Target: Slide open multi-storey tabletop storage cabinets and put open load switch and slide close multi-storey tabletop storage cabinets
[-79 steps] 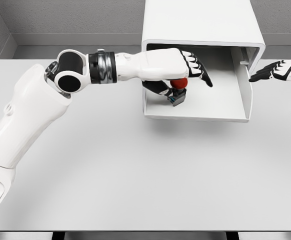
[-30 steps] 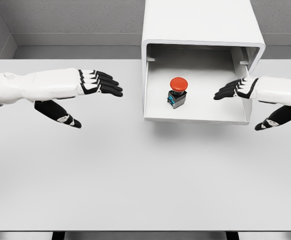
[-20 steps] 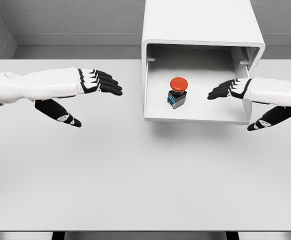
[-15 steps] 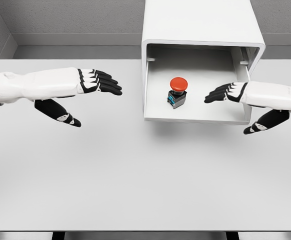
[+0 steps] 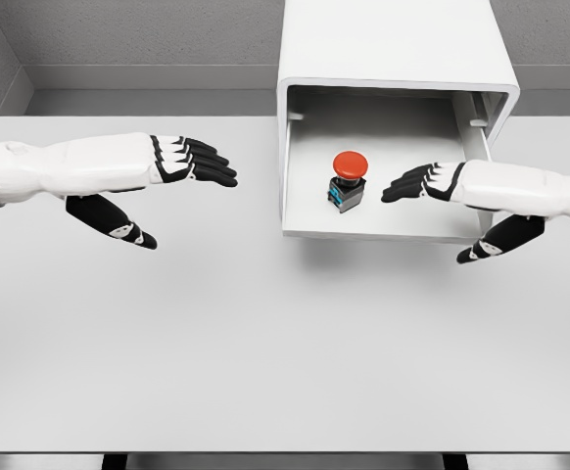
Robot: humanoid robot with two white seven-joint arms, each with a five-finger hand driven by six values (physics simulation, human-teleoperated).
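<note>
The white storage cabinet stands at the back of the table, its drawer slid out toward me. The load switch, a dark body with a red mushroom button, stands upright inside the drawer, left of middle. My right hand reaches over the drawer from the right, fingers spread flat just right of the switch without touching it, thumb below the drawer's front edge. My left hand hovers open over the table, well left of the cabinet, holding nothing.
The white table stretches in front of the drawer. A grey wall runs behind it, and the drawer's front lip juts out over the table.
My left hand let go of the switch in the drawer and drew back to the left. My right hand has moved leftward over the drawer, closer to the switch.
</note>
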